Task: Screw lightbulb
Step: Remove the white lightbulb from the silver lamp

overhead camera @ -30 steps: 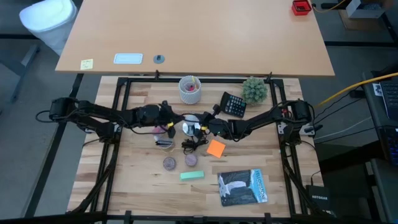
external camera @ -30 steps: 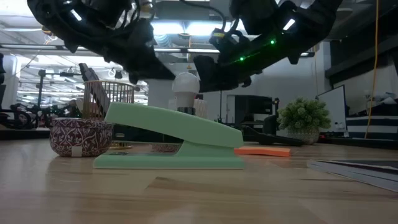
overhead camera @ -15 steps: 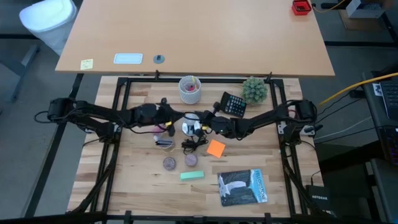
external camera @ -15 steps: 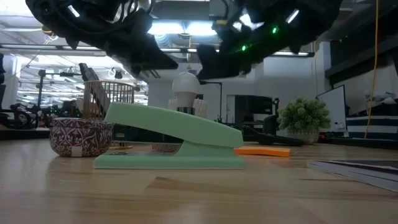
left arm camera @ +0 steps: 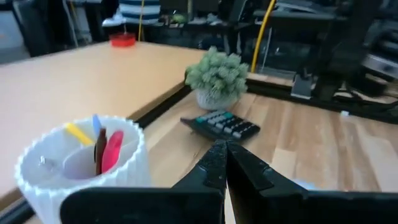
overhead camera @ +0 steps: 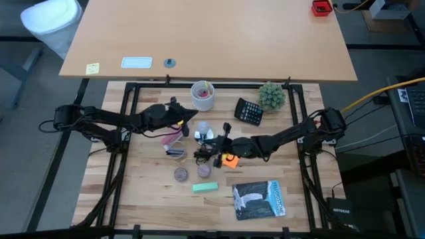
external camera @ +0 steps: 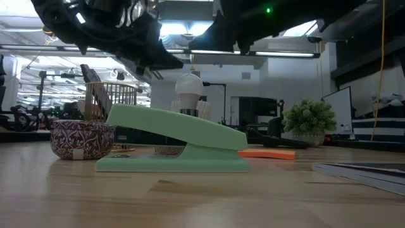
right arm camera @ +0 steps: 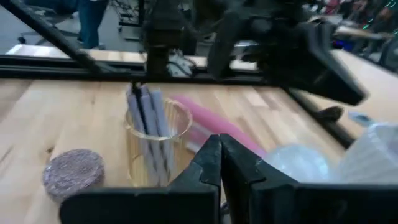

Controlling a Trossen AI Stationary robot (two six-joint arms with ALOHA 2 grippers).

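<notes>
Both grippers are closed tight and hold nothing: your left gripper (overhead camera: 192,114) sits at 10 o'clock from the lightbulb (overhead camera: 202,128), your right gripper (overhead camera: 211,141) at 5 o'clock

The lightbulb (overhead camera: 203,128) is a small white rounded bulb standing upright, its dome on top and a narrower neck below. In the low view the lightbulb (external camera: 188,88) rises with nothing touching its dome; its lower part is hidden there, so its seating cannot be told. It stands near the middle of the worktop, nearer the far edge than the near one.
</notes>
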